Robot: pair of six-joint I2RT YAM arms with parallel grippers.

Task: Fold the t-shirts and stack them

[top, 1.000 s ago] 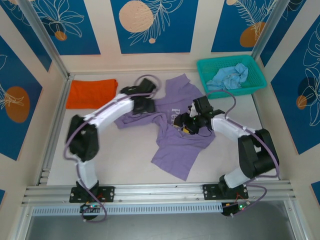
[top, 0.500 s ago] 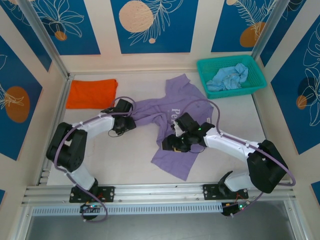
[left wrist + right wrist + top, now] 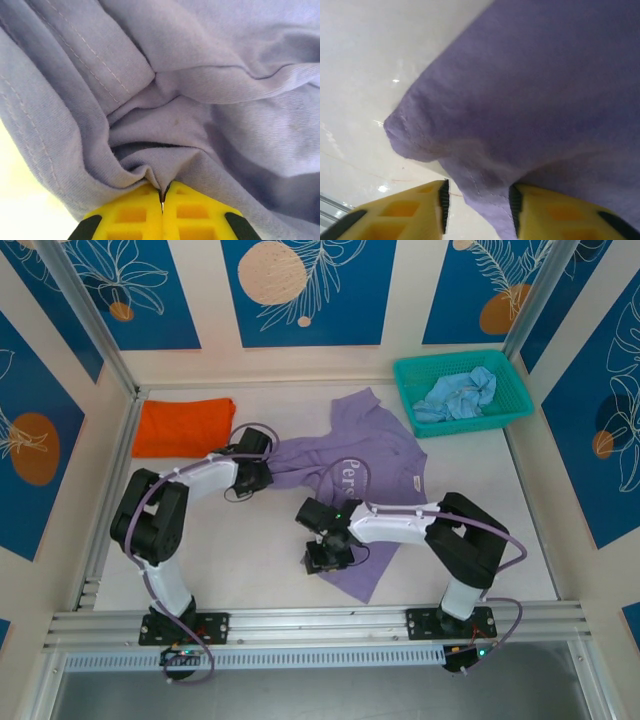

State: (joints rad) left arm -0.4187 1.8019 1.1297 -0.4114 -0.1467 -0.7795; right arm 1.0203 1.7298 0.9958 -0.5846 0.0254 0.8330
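A lavender t-shirt with white lettering lies crumpled on the table's middle. My left gripper is at its left sleeve. In the left wrist view it is shut on a pinched fold of the lavender cloth. My right gripper is at the shirt's near-left hem corner. In the right wrist view it stands open around the hanging hem, and the left pad is clear of the cloth. An orange t-shirt lies folded at the back left. A pale blue t-shirt is bunched in the basket.
The teal mesh basket stands at the back right corner. Metal frame posts and patterned walls close in the table on three sides. Bare white tabletop lies near left, and more at the right.
My left gripper has shut on the sleeve. The right arm swung toward the near left along the shirt to its hem corner, jaws narrowing. The shirt's lower part lies about where it was.
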